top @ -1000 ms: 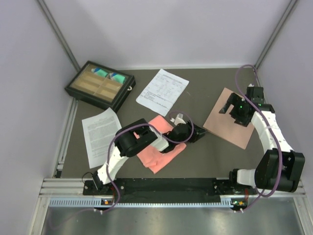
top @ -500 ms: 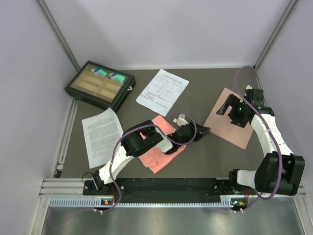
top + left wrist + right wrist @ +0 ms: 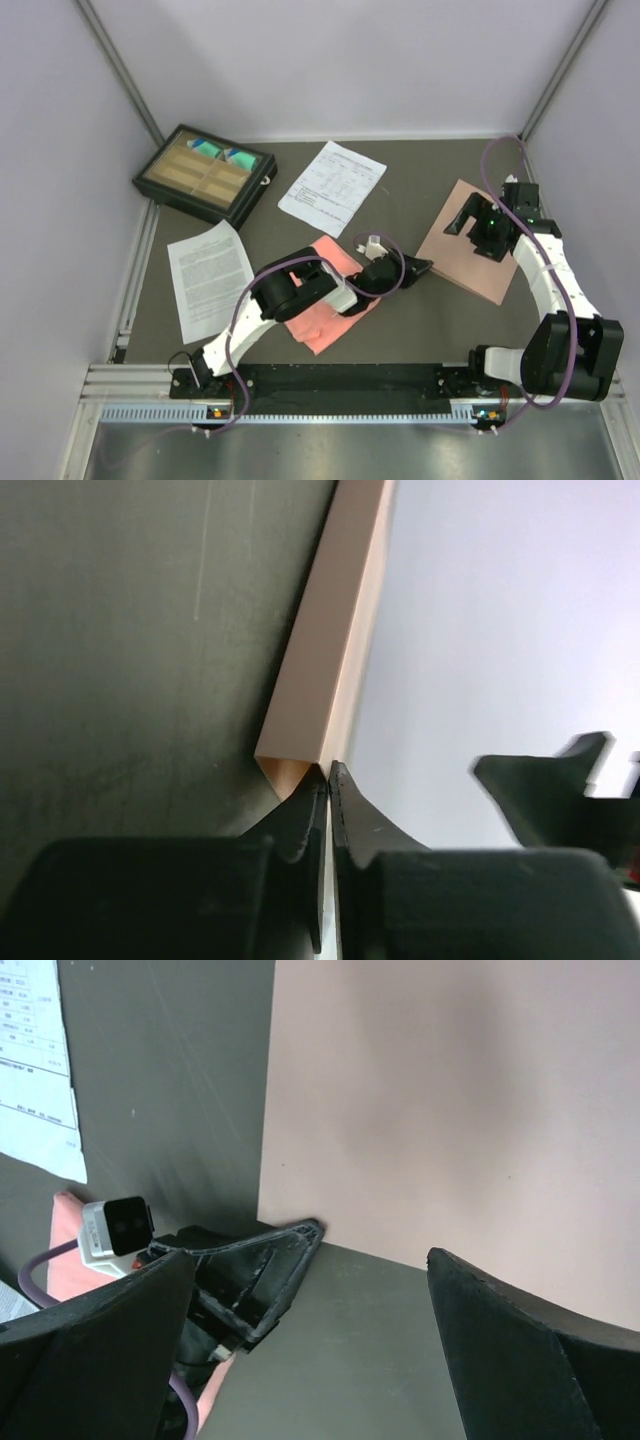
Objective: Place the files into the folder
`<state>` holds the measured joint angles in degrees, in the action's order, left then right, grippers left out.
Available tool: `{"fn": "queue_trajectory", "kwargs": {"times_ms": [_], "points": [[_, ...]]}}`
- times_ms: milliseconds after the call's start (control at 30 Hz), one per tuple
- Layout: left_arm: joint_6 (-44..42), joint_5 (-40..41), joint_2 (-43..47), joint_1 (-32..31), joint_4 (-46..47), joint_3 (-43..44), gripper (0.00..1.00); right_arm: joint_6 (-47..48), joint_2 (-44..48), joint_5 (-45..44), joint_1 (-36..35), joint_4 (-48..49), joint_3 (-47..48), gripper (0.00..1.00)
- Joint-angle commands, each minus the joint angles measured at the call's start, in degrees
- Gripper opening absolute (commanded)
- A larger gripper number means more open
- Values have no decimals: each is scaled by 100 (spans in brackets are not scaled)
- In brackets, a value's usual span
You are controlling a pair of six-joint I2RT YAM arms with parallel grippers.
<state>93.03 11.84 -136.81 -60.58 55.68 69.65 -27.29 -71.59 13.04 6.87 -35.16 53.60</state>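
The folder point(image 3: 472, 243) is a flat tan-pink sheet lying shut at the right. It also shows in the right wrist view point(image 3: 450, 1100) and edge-on in the left wrist view point(image 3: 320, 670). My left gripper point(image 3: 423, 265) is shut, with its tips point(image 3: 327, 772) touching the folder's near-left corner. My right gripper point(image 3: 463, 221) is open and empty, hovering over the folder's left part point(image 3: 310, 1256). The table-layout file point(image 3: 332, 187) lies at the back centre. The dense-text file point(image 3: 208, 277) lies at the left. Both are apart from the grippers.
A salmon-pink folded cloth point(image 3: 322, 302) lies under my left arm. A black compartment box point(image 3: 205, 174) stands at the back left. Grey walls close in on both sides and the back, and a metal rail point(image 3: 130, 290) runs along the left edge.
My left gripper has edged slightly right, with its tips still at the folder's corner. My right gripper has stayed almost still above the folder.
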Motion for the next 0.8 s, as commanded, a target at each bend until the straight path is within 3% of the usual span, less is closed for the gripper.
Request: {"fn": "queue_trajectory", "kwargs": {"times_ms": [0, 233, 467, 633, 767], "points": [[899, -119, 49, 116, 889, -372, 0, -5, 14, -231, 24, 0, 177, 99], [1366, -576, 690, 432, 901, -786, 0, 224, 181, 357, 393, 88, 98, 99], [1691, -867, 779, 617, 1067, -874, 0, 57, 365, -100, 1297, -123, -7, 99], [1894, -1104, 753, 784, 1278, -1032, 0, -303, 208, 1337, 2343, 526, -656, 99], [1946, -1359, 762, 855, 1331, -1041, 0, -321, -100, 1754, 2354, 957, -860, 99]]}}
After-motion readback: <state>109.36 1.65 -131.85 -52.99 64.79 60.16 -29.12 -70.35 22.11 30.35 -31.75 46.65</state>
